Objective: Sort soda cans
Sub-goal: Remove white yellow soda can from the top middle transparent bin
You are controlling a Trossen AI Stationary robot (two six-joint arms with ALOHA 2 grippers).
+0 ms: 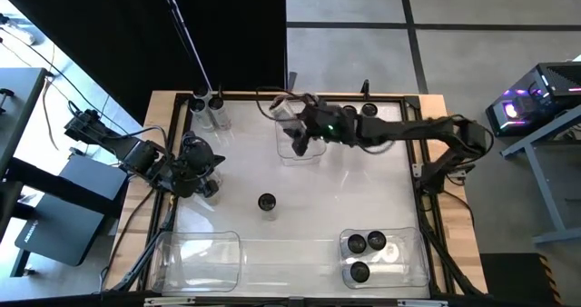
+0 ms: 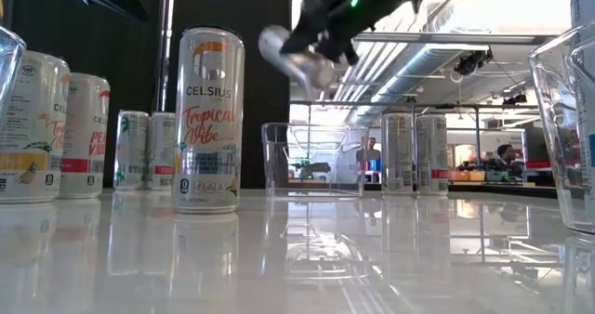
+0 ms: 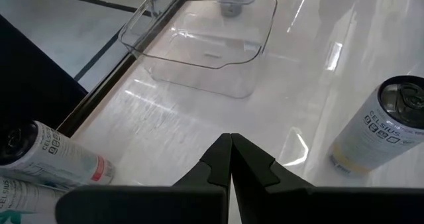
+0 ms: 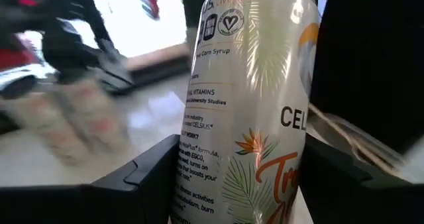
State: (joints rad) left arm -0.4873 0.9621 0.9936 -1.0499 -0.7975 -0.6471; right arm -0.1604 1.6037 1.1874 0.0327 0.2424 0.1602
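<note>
Holding a soda can [image 4: 245,111] off the table [image 1: 300,225], your right gripper [image 1: 302,128] hangs above the clear bin [image 1: 300,148] at the far middle of the table; its fingers [image 4: 149,174] pinch the can's sides. From the low view the held can [image 2: 297,58] is tilted and well clear of the surface.

Your left gripper [image 3: 230,164] sits at the left side of the table, fingers pressed together, gripping nothing. Two cans [image 3: 40,168] stand upright below it, near the table's left edge.

One can [image 1: 266,202] stands upright and alone near the middle of the table. Three cans [image 1: 366,252] stand in the near right bin [image 1: 418,257]. The near left bin [image 1: 195,262] is seen clearly only in part; you can't tell its contents from the high view. Three cans [image 1: 209,103] stand at the far left corner, and more [image 1: 361,110] at the far edge behind your right arm.

The low view shows the middle can's label reading Celsius.
</note>
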